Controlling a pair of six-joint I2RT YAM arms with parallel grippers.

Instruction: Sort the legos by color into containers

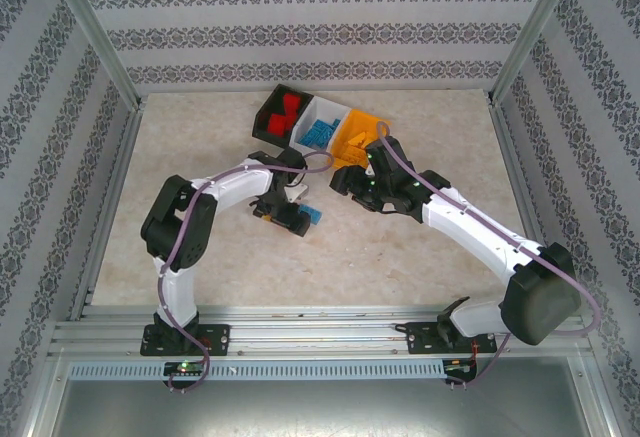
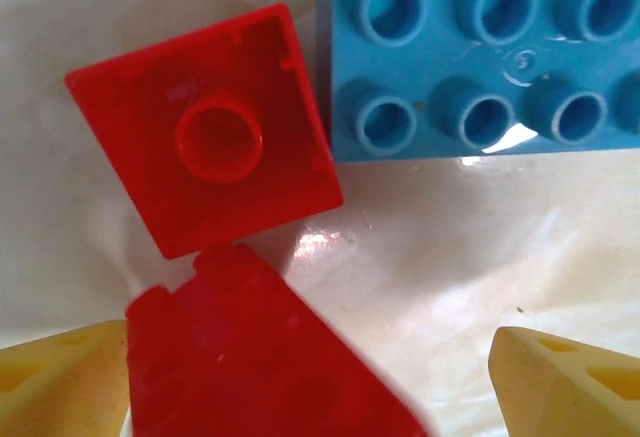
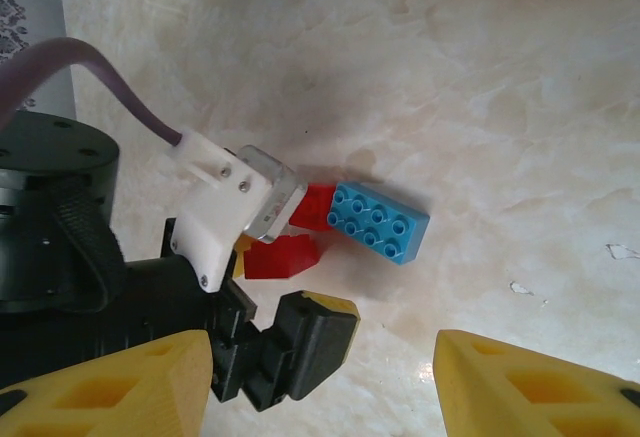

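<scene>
Left wrist: blurry, cropped lower red lego [image 2: 250, 367]

Three bins [image 1: 322, 110], two loose red bricks [image 2: 205, 132], one blue brick [image 2: 480, 57].

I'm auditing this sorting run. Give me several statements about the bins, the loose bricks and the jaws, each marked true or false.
1. The black plastic bin holds red studded bricks. True.
2. The blue eight-stud plastic brick lies in the white plastic bin. False: it lies on the marbled tabletop, beside two loose red bricks.
3. The left arm's jaws stand open above those loose bricks. True.
4. The right arm's jaws are shut on an orange brick. False: they stand open, nothing between them.
5. The orange plastic bin stands between the other two. False: the white one does.
</scene>
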